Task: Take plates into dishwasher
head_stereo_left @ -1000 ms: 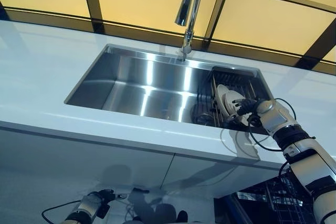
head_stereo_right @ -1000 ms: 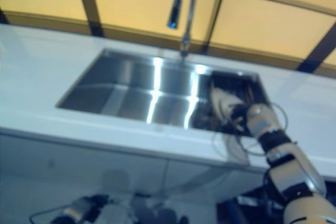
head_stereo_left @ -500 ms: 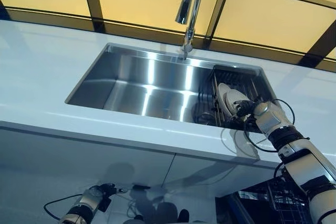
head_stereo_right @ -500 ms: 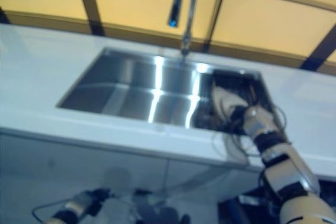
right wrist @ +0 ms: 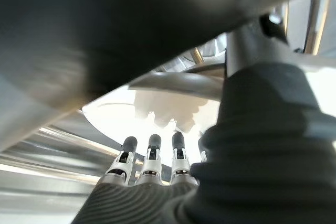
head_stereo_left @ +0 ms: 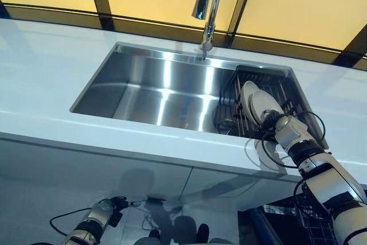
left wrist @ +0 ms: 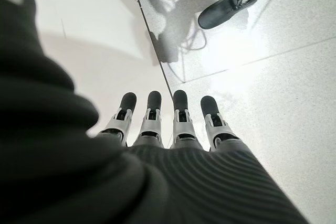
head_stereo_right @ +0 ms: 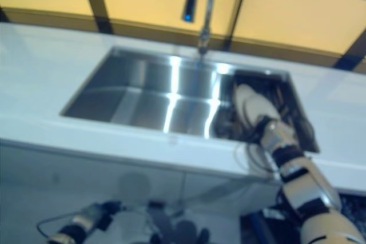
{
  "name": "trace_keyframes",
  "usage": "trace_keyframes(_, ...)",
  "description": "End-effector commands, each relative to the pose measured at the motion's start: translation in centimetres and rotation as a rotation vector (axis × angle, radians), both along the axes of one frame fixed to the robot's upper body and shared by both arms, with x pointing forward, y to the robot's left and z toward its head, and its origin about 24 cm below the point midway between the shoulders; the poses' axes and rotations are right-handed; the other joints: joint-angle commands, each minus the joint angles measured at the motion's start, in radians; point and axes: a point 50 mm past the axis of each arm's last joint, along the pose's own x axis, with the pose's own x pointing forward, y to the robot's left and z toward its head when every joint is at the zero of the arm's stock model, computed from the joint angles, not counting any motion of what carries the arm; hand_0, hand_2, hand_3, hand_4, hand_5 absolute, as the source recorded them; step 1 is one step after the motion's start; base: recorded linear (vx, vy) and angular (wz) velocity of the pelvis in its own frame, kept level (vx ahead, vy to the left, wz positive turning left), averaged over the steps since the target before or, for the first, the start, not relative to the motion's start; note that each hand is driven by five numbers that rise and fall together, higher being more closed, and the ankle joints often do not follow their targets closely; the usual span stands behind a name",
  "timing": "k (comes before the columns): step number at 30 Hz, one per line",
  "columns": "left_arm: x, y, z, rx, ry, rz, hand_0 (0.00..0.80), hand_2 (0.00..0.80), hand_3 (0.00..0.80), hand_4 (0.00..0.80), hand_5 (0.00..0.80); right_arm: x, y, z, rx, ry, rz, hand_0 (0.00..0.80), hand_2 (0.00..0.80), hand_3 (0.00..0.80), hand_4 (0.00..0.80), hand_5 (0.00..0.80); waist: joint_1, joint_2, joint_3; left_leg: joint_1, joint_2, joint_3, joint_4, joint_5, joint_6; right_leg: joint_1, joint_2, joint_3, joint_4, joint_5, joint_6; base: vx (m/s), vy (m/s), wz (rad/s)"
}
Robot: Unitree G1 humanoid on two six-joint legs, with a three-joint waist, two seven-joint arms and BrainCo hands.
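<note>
White plates (head_stereo_left: pixel 258 100) stand on edge in a dark wire rack (head_stereo_left: pixel 255 75) at the right end of a steel sink (head_stereo_left: pixel 143 93). My right hand (head_stereo_left: pixel 274 123) reaches over the sink's front rim and rests against the nearest plate. In the right wrist view its fingers (right wrist: pixel 151 156) are straight, with their dark tips against the white plate (right wrist: pixel 131 114). My left hand (head_stereo_left: pixel 108 208) hangs low near the floor in front of the cabinet, and its fingers (left wrist: pixel 173 121) are straight and hold nothing.
A tall tap (head_stereo_left: pixel 206 4) rises behind the sink, which is set in a white counter (head_stereo_left: pixel 46 73). At the bottom right, below the counter, a dark wire dishwasher basket (head_stereo_left: pixel 312 225) shows. White cabinet fronts (head_stereo_left: pixel 114 170) stand under the counter.
The whole view has shifted a little, so the camera moved. My right hand stays at the plates, slightly lower and nearer the sink's front rim. The left hand still hangs low.
</note>
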Motion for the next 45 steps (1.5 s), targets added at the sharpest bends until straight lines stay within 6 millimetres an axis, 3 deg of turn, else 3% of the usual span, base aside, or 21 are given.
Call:
trace_keyframes(1,2.8,-1.9,0.7,0.009,-0.034,-0.065,0.0,0.0,0.0,0.0,0.0,0.9,-1.1,2.8,-0.097,-0.095,-0.071,0.0,0.0,0.0,0.0,0.0,0.013,0.041,0.022,-0.049,-0.023,0.042,0.029,-0.036,0.024,0.02,0.034,0.019,0.046,-0.108,0.042,0.0,0.0,0.0)
trace_keyframes(5,3.1,-2.2,0.8,0.001,-0.039,-0.063,0.0,0.0,0.0,0.0,0.0,1.0,-0.6,2.5,-0.111,-0.135,-0.089,0.0,0.0,0.0,0.0,0.0,0.011,0.047,0.026,-0.053,-0.022,0.041,0.033,-0.036,0.024,0.017,0.035,0.021,0.048,-0.109,0.039,0.0,0.0,0.0)
trace_keyframes(6,3.2,-2.3,0.8,-0.001,-0.041,-0.063,0.0,0.0,0.0,0.0,0.0,1.0,-0.4,2.5,-0.115,-0.15,-0.092,0.176,0.176,0.176,0.176,0.176,0.01,0.048,0.027,-0.055,-0.023,0.041,0.035,-0.036,0.024,0.016,0.035,0.022,0.049,-0.109,0.038,0.0,0.0,0.0)
trace_keyframes(8,3.4,-2.6,0.9,-0.005,-0.044,-0.063,0.0,0.0,0.0,0.0,0.0,1.2,0.0,2.7,-0.126,-0.176,-0.084,0.8,0.8,0.8,0.8,0.8,0.008,0.05,0.028,-0.057,-0.023,0.041,0.035,-0.035,0.023,0.014,0.035,0.024,0.049,-0.109,0.038,0.0,0.0,0.0)
trace_keyframes(25,4.4,-3.2,1.4,-0.025,-0.054,-0.047,0.0,0.0,0.0,0.0,0.0,2.0,1.9,5.4,-0.189,-0.414,0.022,0.8,0.8,0.8,0.8,0.8,-0.012,0.054,0.022,-0.059,-0.024,0.047,0.035,-0.036,0.021,0.006,0.036,0.032,0.053,-0.11,0.039,0.0,0.0,0.0)
trace_keyframes(32,4.2,-3.0,1.3,-0.022,-0.052,-0.039,0.0,0.0,0.0,0.0,0.0,1.9,1.8,6.5,-0.186,-0.474,0.053,0.8,0.8,0.8,0.8,0.8,-0.017,0.05,0.018,-0.054,-0.023,0.049,0.033,-0.037,0.021,0.01,0.036,0.034,0.052,-0.11,0.04,0.0,0.0,0.0)
trace_keyframes(45,3.0,-1.4,1.1,-0.015,-0.04,-0.029,0.0,0.0,0.0,0.0,0.0,1.1,1.0,10.7,-0.165,-0.663,0.122,0.8,0.8,0.8,0.8,0.8,-0.028,0.04,0.0,-0.031,-0.024,0.055,0.02,-0.041,0.021,0.025,0.041,0.039,0.044,-0.11,0.045,0.0,0.0,0.0)
